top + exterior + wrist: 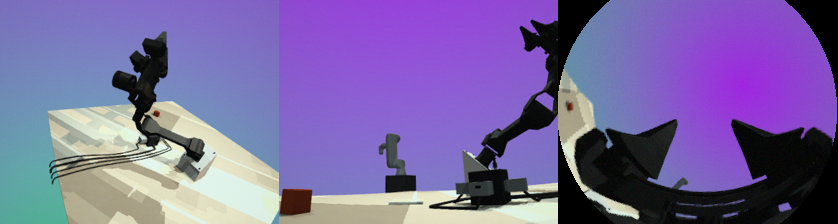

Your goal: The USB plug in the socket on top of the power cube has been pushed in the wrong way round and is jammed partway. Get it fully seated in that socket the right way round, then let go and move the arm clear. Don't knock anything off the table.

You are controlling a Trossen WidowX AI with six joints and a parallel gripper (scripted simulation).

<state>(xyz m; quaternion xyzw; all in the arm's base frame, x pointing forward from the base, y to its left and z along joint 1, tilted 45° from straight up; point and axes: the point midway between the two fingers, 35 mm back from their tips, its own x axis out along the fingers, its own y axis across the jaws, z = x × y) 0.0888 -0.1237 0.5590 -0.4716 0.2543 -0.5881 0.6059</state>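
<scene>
The hand is hovering wide open and empty; the power cube's jammed plug is apparently still awaiting correction.

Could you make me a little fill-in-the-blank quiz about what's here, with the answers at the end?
1. The small cube lying on the pale patterned table is coloured ____.
2. The hand of the black jointed arm is ____, its fingers apart.
3. The thin cables running across the table are coloured ____.

Missing words: red; open; black.
</scene>
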